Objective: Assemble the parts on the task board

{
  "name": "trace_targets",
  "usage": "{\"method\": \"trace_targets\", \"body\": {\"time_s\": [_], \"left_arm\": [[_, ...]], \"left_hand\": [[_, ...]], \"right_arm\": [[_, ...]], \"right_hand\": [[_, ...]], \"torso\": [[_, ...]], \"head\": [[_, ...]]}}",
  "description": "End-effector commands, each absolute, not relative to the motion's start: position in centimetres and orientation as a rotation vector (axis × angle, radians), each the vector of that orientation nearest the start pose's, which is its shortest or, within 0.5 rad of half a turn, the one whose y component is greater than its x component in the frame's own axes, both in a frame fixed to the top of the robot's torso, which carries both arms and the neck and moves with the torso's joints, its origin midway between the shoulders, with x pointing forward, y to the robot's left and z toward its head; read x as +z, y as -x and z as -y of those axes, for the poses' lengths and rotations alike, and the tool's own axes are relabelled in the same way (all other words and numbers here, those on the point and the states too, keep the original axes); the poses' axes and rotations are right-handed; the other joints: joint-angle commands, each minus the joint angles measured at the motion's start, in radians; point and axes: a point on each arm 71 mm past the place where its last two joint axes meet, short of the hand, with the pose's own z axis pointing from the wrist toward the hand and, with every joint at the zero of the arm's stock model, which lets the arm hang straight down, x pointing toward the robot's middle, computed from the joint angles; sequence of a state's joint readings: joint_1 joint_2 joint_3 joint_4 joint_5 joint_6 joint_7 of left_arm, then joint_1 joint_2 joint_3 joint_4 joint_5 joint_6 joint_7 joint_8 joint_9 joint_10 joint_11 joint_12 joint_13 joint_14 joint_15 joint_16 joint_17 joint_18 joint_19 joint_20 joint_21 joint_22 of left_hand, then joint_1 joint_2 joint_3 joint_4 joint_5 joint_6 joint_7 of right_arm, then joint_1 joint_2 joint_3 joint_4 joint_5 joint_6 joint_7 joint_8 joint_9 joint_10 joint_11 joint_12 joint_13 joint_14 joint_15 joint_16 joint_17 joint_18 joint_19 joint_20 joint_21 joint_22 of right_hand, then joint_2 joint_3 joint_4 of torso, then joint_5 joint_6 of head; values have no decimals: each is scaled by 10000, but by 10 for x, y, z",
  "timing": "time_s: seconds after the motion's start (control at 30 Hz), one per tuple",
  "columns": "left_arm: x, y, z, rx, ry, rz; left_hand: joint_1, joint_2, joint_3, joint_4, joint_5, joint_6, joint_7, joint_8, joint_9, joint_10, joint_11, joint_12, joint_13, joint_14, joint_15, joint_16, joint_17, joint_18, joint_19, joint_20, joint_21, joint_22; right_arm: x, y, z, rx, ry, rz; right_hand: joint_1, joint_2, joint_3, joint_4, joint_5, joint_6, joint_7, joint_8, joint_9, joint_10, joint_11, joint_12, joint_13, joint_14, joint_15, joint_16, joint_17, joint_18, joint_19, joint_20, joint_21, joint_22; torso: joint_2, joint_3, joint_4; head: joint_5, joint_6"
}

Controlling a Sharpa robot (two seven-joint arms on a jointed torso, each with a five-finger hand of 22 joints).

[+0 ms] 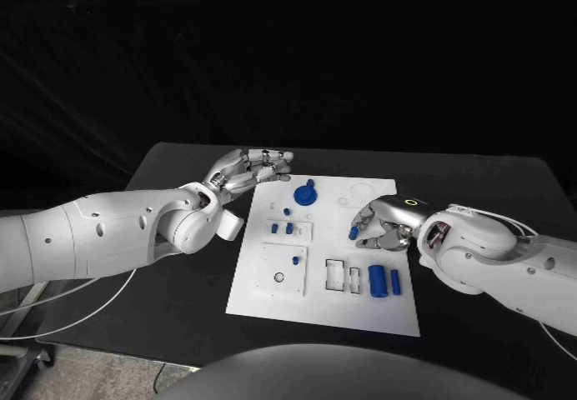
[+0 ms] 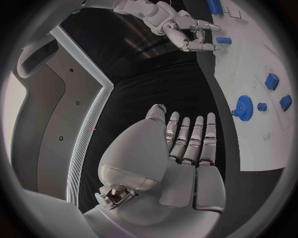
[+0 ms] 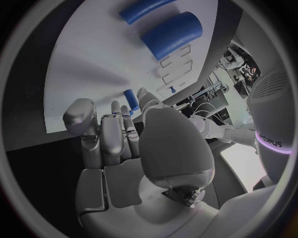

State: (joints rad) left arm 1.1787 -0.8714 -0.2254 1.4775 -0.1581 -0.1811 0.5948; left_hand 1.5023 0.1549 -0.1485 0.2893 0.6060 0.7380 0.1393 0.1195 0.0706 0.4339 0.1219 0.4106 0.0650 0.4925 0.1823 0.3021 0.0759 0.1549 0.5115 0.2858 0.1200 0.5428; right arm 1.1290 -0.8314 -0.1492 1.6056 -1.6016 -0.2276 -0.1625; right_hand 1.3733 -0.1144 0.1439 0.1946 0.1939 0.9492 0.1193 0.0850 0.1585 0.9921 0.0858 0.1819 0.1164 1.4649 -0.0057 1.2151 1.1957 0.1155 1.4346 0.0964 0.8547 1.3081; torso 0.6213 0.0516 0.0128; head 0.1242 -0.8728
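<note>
The silver right hand reaches over the white task board, fingers close together around a small blue peg. Further along the board lie a thick blue cylinder and a slimmer blue rod.

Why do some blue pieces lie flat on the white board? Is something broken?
Nothing looks broken. The two blue cylinders lie loose on the task board, waiting beside empty slots. No spills or cracks show.

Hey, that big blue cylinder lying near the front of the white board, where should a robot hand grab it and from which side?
Grip the big blue cylinder across its round middle, coming down from above. It lies flat on the task board, so its curved sides and flat ends are free; a thinner blue rod lies close on its right, so keep the fingers narrow there.
</note>
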Motion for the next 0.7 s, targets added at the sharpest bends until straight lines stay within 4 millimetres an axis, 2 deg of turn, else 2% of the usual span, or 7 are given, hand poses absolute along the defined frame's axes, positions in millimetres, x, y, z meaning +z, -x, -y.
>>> {"method": "trace_targets", "body": {"time_s": [0.03, 0.2, 0.33, 0.7], "left_arm": [[-242, -458, -229, -16005, 8635, -15319], [-247, -457, -229, -16020, 8759, -15517], [-250, -456, -228, -16028, 8840, -15639], [-252, -455, -229, -15970, 8923, -15749]], "left_hand": [[-3, 56, 16, 8, 33, 28, 50, 26, -1, 3, 60, -17, -12, 1, 17, 6, -16, 75, 44, 36, 45, -16], [13, 64, 29, -3, 37, 29, 79, 27, -2, -3, 103, -26, -14, -46, 25, -23, -28, 69, 31, 39, 38, -30], [18, 64, 32, -6, 37, 29, 87, 27, -2, -5, 114, -29, -14, -57, 27, -30, -31, 67, 27, 39, 36, -35], [59, 99, 72, -15, 58, 44, 114, 36, 0, 1, 156, -35, -13, -61, 35, -33, -37, 61, 13, 39, 28, -55]], "right_arm": [[-255, -432, 167, 6384, 3903, -18168], [-260, -432, 163, 6496, 3898, -18137], [-262, -432, 159, 6583, 3907, -18102], [-263, -434, 155, 6723, 3856, -17978]], "right_hand": [[154, 16, 25, -95, 207, 108, 8, 47, 14, 138, -2, 86, -7, 401, 16, 65, 38, -69, 75, -13, 53, 1187], [426, 118, 191, -261, 731, 36, 12, -49, -36, 297, 19, 147, -44, 337, 52, -11, -50, -42, -1, 10, -163, 1143], [518, 152, 291, -317, 931, 23, -18, -83, -65, 348, 35, 146, -85, 290, 71, -62, -105, -23, -55, 24, -290, 1117], [644, 185, 561, -362, 1060, 308, 1, 14, -38, 824, -44, 313, -104, 220, 25, -125, -183, 15, -140, 11, -448, 1083]], "torso": [[5, 1, -4], [-1, -4, -2], [-1, -3, -3], [-10, -2, -3]], "head": [[13, 2], [-21, 2], [-23, 2], [22, 2]]}}
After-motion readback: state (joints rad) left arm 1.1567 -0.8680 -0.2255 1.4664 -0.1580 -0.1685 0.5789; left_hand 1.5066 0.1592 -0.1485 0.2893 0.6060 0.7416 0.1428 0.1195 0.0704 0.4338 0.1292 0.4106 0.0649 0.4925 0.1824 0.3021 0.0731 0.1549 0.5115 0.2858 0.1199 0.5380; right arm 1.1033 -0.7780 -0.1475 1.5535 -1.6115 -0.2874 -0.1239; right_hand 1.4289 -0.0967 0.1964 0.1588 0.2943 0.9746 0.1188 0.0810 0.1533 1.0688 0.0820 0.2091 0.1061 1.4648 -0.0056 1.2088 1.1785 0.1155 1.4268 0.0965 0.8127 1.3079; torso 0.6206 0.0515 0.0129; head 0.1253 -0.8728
